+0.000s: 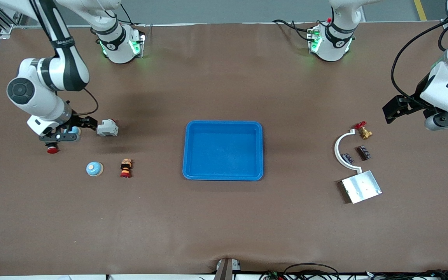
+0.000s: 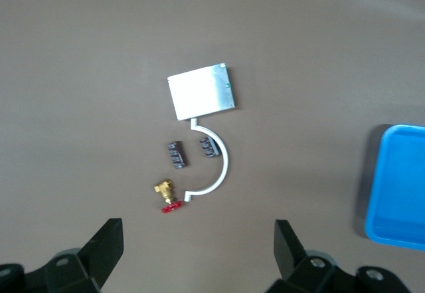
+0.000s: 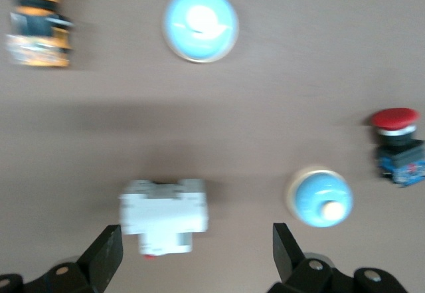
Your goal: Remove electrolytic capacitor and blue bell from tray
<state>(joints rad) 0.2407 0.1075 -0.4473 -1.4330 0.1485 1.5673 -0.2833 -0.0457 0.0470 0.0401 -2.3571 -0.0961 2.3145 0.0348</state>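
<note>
Two small dark capacitors (image 1: 347,158) (image 1: 364,152) lie inside the curve of a white arc piece (image 1: 340,149) at the left arm's end; in the left wrist view they are capacitors (image 2: 175,154) (image 2: 209,148). One blue bell (image 1: 94,168) sits at the right arm's end, and a second bell (image 1: 75,130) shows partly under the right hand. The right wrist view shows both bells (image 3: 200,24) (image 3: 320,196). My right gripper (image 1: 77,125) (image 3: 197,256) hangs open over the table between the second bell and a white breaker (image 3: 164,214). My left gripper (image 1: 399,109) (image 2: 199,253) hangs open and empty beside the valve.
A blue tray (image 1: 193,171) sits mid-table. Near the bells are the white breaker (image 1: 107,127), a red push button (image 1: 52,149) and a striped stacked part (image 1: 126,168). By the capacitors lie a brass valve (image 1: 364,131) and a metal plate (image 1: 361,186).
</note>
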